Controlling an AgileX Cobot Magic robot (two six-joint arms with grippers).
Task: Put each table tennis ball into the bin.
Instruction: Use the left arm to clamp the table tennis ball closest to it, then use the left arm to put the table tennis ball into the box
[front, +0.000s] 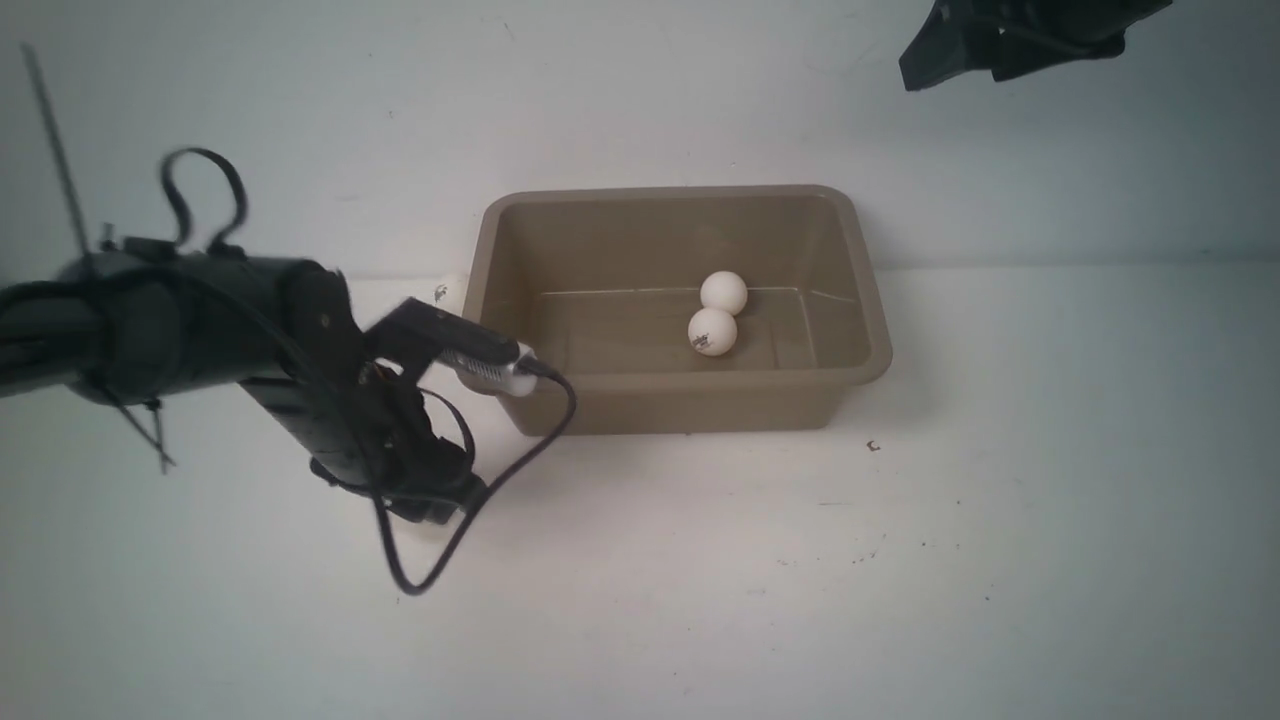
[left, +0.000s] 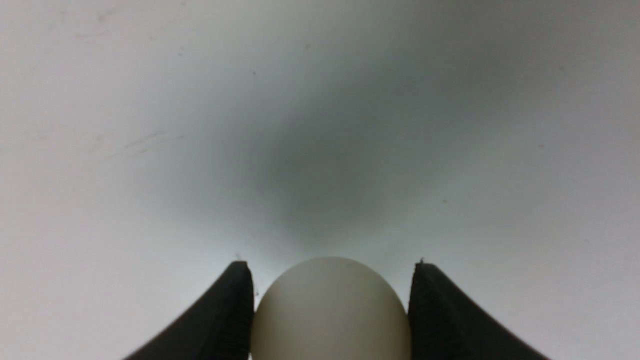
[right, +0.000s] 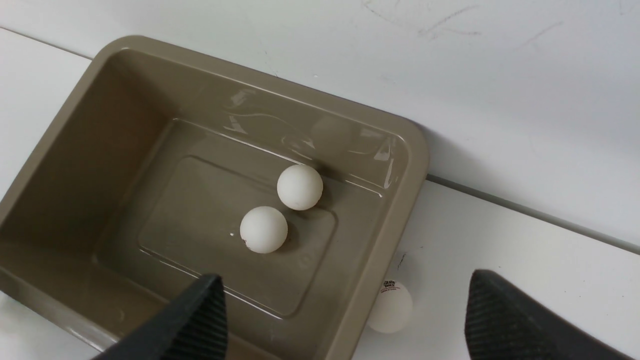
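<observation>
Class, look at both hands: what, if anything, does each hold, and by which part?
The left hand brackets a table tennis ball at its opposite sides; a firm hold cannot be told. The right hand is open, holding nothing.

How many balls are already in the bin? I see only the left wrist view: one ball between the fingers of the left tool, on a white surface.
Observer: Two. The far ball and the near ball lie close together on the floor of the bin.
Operator: Is any other ball outside the bin?
Observer: Yes. A logo ball lies on the table, beside the bin's far left corner.
Operator: And what is the other arm doing?
Observer: The right tool hangs high above the table, open and empty, and its camera looks down at the bin.
</observation>
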